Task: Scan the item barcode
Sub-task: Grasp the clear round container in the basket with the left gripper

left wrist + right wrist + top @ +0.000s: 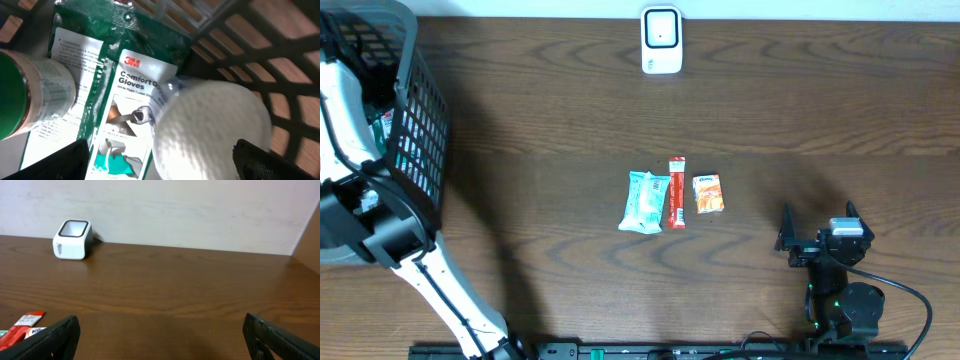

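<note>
**Scanner at top centre, my left arm in the basket**

So the scanner stands at the top-centre edge of the table, nothing near it. Mid-table there's a row of three: teal pack, red stick, orange pack, close side by side.

My left gripper is down in the basket at the upper left, jaws spread, holding nothing. A white-capped bottle sits between the fingers, low in the wrist view, lying on a gloves pack. A green-lidded jar is at the left edge.

My right gripper hangs at the lower right of the table, wide open and empty.
</note>
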Robot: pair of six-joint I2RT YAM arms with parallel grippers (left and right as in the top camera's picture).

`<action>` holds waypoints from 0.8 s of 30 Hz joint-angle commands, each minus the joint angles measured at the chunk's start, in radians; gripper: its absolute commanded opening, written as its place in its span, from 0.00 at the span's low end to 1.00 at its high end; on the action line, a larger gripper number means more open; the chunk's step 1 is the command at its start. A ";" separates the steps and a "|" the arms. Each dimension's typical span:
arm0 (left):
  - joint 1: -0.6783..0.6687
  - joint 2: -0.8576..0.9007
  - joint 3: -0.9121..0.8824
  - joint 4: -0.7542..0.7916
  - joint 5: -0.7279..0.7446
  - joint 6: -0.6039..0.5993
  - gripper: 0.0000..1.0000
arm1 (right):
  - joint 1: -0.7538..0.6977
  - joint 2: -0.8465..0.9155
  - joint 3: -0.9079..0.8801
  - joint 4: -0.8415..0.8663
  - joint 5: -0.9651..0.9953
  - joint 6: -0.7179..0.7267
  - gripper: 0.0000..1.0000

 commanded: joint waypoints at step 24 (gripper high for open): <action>-0.009 0.107 -0.008 0.045 0.146 0.038 0.92 | -0.009 -0.003 -0.001 -0.004 -0.004 -0.005 0.99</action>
